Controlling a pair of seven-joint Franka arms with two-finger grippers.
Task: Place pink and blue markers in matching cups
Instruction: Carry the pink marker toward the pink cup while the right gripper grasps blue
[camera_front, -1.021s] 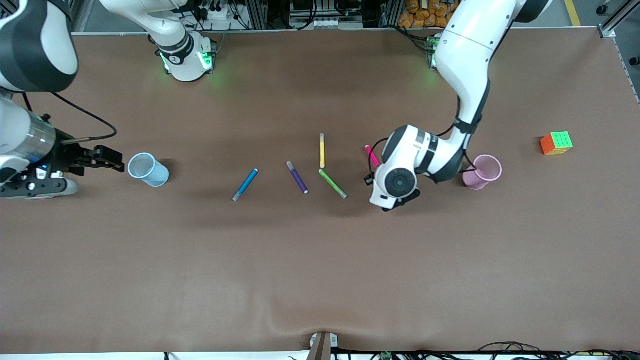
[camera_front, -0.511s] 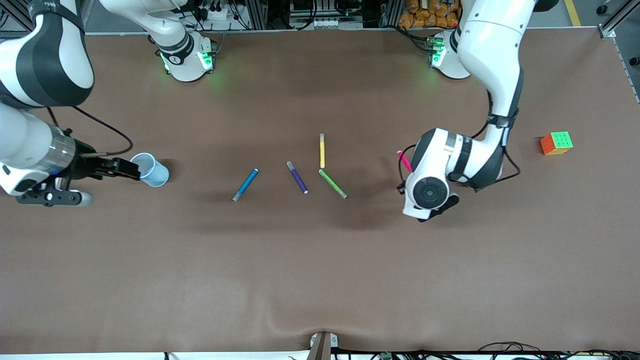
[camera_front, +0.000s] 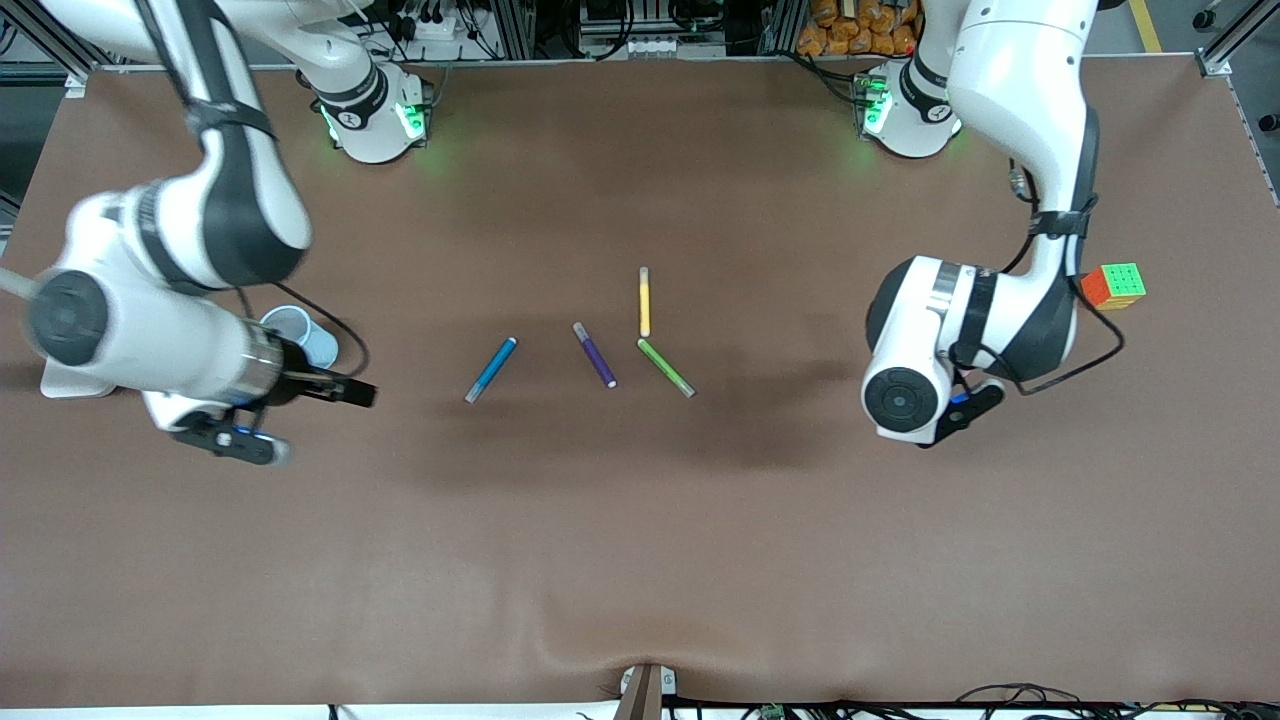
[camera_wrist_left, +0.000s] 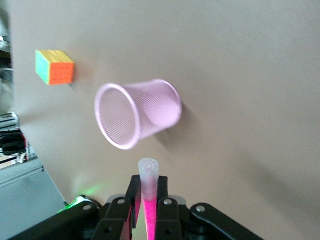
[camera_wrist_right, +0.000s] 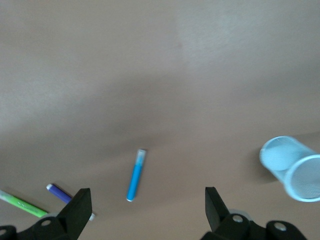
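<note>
- The left gripper (camera_wrist_left: 146, 207), clamped on the pink marker (camera_wrist_left: 149, 200), has swung from beside the markers to just over the pink cup (camera_wrist_left: 137, 114) at the left arm's end; a drop looks close.
- The right gripper (camera_front: 345, 390), jaws wide and empty, has left the blue cup (camera_front: 300, 335) and heads toward the blue marker (camera_front: 491, 369), which lies untouched near the purple marker (camera_front: 594, 354).
- A colour cube (camera_front: 1112, 286) sits nearby.

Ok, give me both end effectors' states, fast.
Left end effector: shut on the pink marker, above the pink cup.
Right end effector: open, empty, over bare table.
</note>
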